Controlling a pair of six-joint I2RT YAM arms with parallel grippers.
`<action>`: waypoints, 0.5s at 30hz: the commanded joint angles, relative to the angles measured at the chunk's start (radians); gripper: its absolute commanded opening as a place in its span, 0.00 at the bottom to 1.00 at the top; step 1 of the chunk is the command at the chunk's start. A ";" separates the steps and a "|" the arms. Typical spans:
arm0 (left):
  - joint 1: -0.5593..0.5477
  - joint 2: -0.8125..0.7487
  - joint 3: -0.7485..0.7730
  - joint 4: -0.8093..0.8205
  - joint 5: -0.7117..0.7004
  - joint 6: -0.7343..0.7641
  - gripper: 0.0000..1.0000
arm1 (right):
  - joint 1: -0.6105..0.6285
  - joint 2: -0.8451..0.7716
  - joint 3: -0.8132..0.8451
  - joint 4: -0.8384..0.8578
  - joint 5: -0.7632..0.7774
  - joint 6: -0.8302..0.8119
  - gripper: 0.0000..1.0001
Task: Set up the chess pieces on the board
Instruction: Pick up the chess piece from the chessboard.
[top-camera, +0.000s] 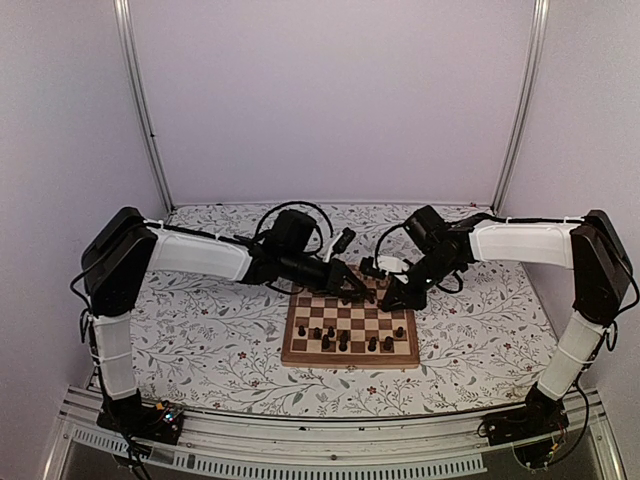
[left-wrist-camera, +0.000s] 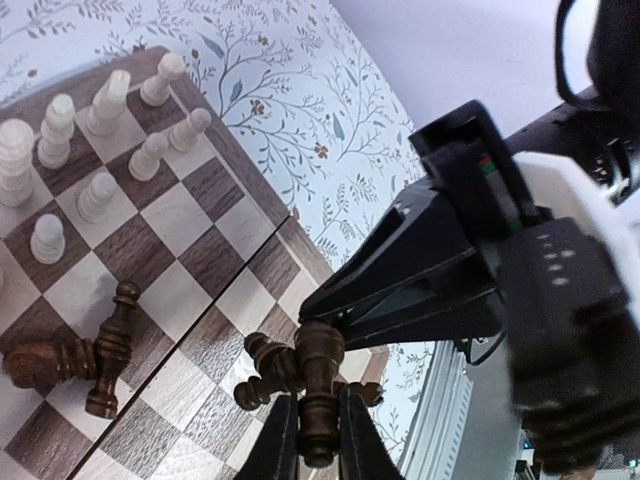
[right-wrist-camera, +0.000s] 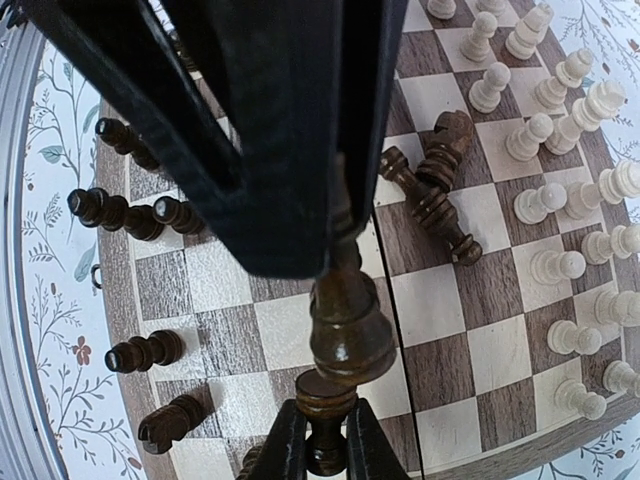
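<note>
Between the left gripper (left-wrist-camera: 318, 410) fingers, clamped shut, sits a dark chess piece (left-wrist-camera: 320, 360); the right gripper (right-wrist-camera: 325, 420) likewise clamps a dark piece (right-wrist-camera: 325, 392). Both arms reach inward, wrists converging over the board (top-camera: 300, 352) far edge.

The chess pieces (left-wrist-camera: 97, 195) are cream or dark brown; board (left-wrist-camera: 175, 215) chequered brown-and-tan; table (top-camera: 200, 330) floral.

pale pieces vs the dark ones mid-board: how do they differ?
Colour: pale pieces are cream; the mid-board dark ones are brown-black. Pose: pale pieces stand upright; the dark ones lie toppled. Layout: pale pieces sit in rows along one side; the dark ones are heaped, touching. Both are on the board.
</note>
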 joint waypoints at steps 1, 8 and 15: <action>0.012 -0.096 -0.023 -0.022 -0.041 0.037 0.06 | -0.008 0.013 -0.011 0.005 0.000 0.000 0.09; 0.030 -0.144 -0.073 -0.025 -0.057 0.045 0.05 | -0.010 0.031 -0.012 0.005 0.003 -0.001 0.09; 0.036 -0.147 -0.069 -0.097 -0.104 0.101 0.05 | -0.010 0.054 -0.011 0.002 0.009 0.000 0.13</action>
